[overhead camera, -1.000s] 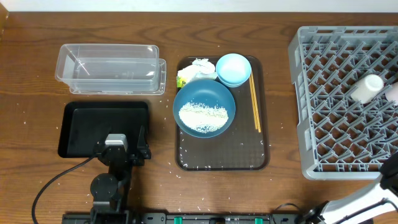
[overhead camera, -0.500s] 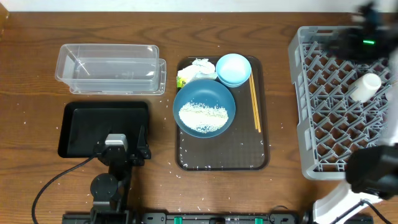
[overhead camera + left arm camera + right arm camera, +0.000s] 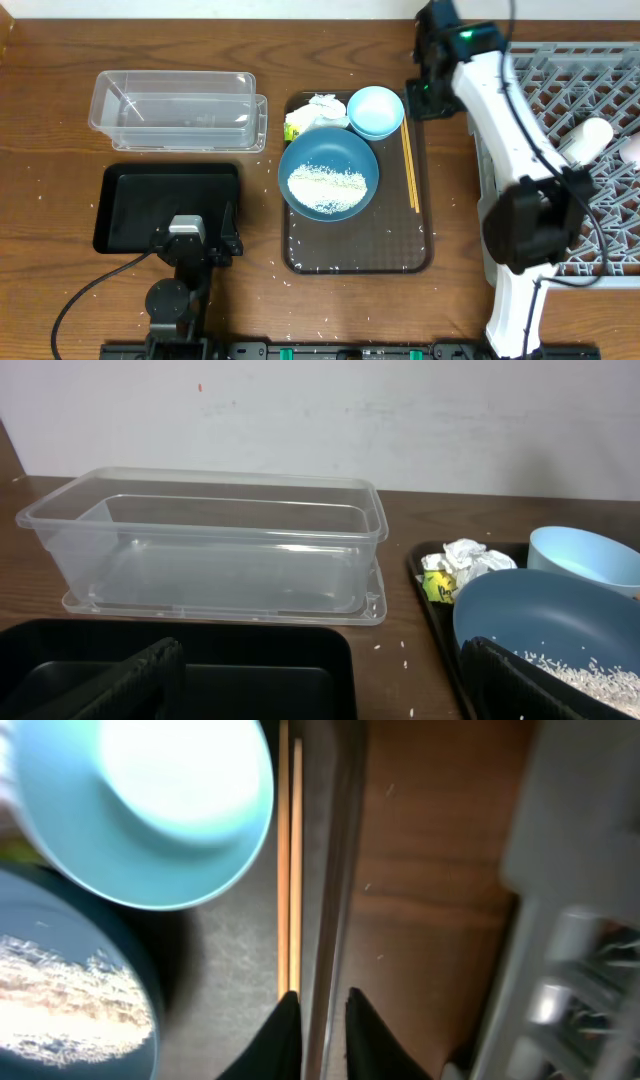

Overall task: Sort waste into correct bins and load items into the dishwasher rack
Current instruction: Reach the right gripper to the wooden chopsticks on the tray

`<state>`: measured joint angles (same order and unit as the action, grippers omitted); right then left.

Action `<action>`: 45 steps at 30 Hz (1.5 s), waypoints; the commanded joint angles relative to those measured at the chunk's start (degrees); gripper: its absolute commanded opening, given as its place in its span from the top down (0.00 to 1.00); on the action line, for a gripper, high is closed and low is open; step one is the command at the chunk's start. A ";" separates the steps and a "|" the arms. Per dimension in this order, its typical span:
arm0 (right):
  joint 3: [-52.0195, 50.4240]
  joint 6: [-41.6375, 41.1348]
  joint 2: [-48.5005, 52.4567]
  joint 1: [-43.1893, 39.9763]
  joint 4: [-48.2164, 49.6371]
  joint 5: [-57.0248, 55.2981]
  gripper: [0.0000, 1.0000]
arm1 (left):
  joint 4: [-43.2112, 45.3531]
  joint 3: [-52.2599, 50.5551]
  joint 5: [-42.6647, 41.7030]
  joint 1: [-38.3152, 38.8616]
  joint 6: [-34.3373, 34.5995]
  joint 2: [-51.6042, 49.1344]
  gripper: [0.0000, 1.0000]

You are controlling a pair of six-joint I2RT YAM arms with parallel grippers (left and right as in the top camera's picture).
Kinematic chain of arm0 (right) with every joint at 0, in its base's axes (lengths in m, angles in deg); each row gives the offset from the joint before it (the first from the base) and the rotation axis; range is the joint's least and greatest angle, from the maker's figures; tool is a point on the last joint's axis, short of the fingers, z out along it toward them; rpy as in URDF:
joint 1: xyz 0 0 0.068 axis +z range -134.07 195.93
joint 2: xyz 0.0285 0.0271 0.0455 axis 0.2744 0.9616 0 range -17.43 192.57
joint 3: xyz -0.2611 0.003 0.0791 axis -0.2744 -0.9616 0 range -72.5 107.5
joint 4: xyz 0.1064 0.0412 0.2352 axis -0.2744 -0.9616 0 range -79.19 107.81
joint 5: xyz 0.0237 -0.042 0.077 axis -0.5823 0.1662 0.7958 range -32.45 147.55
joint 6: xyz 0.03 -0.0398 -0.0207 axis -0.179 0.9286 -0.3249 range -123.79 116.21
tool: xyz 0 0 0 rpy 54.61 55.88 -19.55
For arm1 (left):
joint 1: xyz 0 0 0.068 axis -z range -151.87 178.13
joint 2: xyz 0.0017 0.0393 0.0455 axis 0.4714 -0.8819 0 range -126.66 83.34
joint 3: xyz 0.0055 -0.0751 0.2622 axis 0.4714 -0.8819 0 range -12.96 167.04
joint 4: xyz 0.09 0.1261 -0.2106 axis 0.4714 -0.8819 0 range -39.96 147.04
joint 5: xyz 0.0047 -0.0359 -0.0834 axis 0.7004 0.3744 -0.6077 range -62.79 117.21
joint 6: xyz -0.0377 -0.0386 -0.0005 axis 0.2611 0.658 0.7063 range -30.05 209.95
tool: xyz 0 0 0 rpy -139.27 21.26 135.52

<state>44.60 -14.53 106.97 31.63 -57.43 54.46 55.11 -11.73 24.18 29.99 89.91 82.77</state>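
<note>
The large dark-blue bowl (image 3: 328, 150) holds the rice heap (image 3: 325, 186) on the brown tray. The small light-blue bowl (image 3: 375, 110) sits behind it, beside the crumpled tissue (image 3: 318, 108) and its yellow-green wrapper (image 3: 292, 128). The chopsticks (image 3: 409, 170) lie along the tray's right side. The white cup (image 3: 590, 138) and the pink cup (image 3: 632, 148) lie in the grey rack (image 3: 600, 60). My right gripper (image 3: 425, 98) hovers over the tray's far right rim, fingers (image 3: 320, 1005) a narrow gap apart and empty, next to the chopsticks (image 3: 290, 850). My left gripper (image 3: 320, 690) is wide open over the black tray (image 3: 130, 200).
The clear tub (image 3: 175, 110) stands behind the black tray. The brown tray (image 3: 350, 250) lies in the middle. Loose rice grains dot the table near its front left corner. My right arm stretches from the front right across the rack's left edge.
My right arm has swung from the rack's far right side to the brown tray's far right corner. The left arm and the objects on the tray have not moved.
</note>
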 commanded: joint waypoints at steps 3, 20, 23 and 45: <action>-0.02 -0.33 4.76 1.62 -1.88 4.90 0.86 | -2.01 -1.01 0.66 -0.35 -0.35 0.24 0.10; -6.12 0.09 9.60 3.10 -2.14 4.02 0.72 | -2.01 -1.01 0.66 -0.35 -0.35 0.24 0.10; -7.96 0.09 9.57 3.21 -0.52 4.02 0.75 | -2.01 -1.01 0.66 -0.35 -0.35 0.24 0.10; -13.31 0.02 9.60 4.98 7.50 3.61 0.75 | -2.01 -1.01 0.66 -0.35 -0.35 0.24 0.09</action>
<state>32.88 -14.71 115.80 36.16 -50.85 58.74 55.11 -11.73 24.20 29.99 89.91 82.74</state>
